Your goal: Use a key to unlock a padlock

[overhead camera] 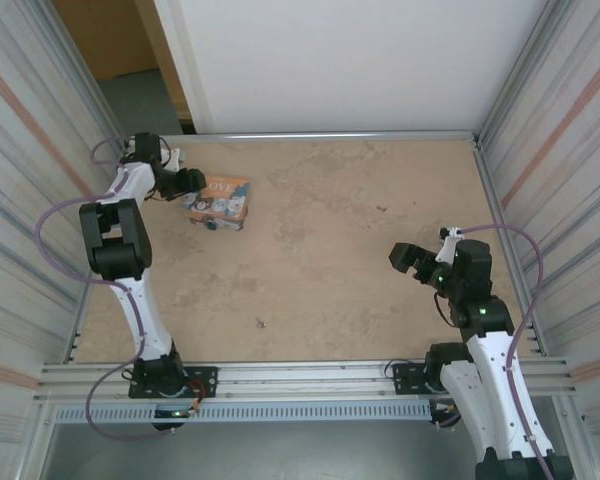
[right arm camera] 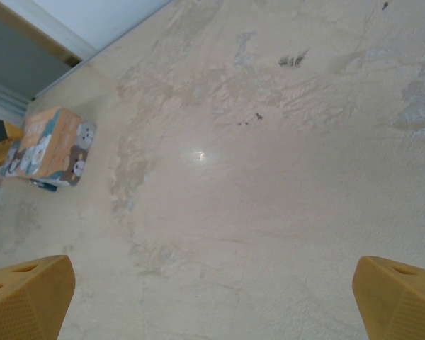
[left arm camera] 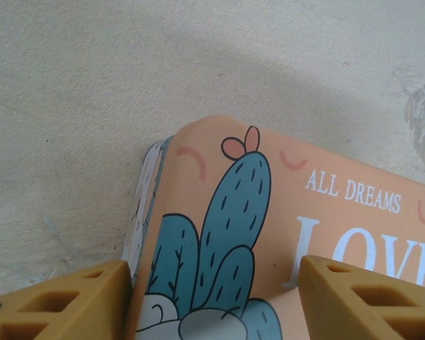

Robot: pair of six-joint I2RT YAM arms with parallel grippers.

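Near edge: both arm bases are bolted to the aluminium rail. Just beyond it, a tiny pale grey metal speck lies alone on the mottled beige tabletop. It is closer to the left arm's base than to the right's. Taken as the key; too small to make out its shape. It is well apart from both grippers and from the box.

Right side, mid-depth: the right gripper hangs over bare tabletop. Its yellow-orange fingers are spread wide with nothing between them. Released.

Far left: an orange rectangular box sits on the tabletop towards the far-left corner. It has "LOVE" lettering and a cactus drawing on the lid, and cat pictures on its sides. In the right wrist view, the tiny dark blue-green metal padlock hangs on the box's cat-picture side.

The left gripper is at the box's left end. In the left wrist view, one finger is just beside the box's side wall. The other finger is over the lid by the lettering, and the lid's corner lies between them. The jaws stand apart. Whether they press on the box: cannot tell.

Behind the table: a white wall panel.
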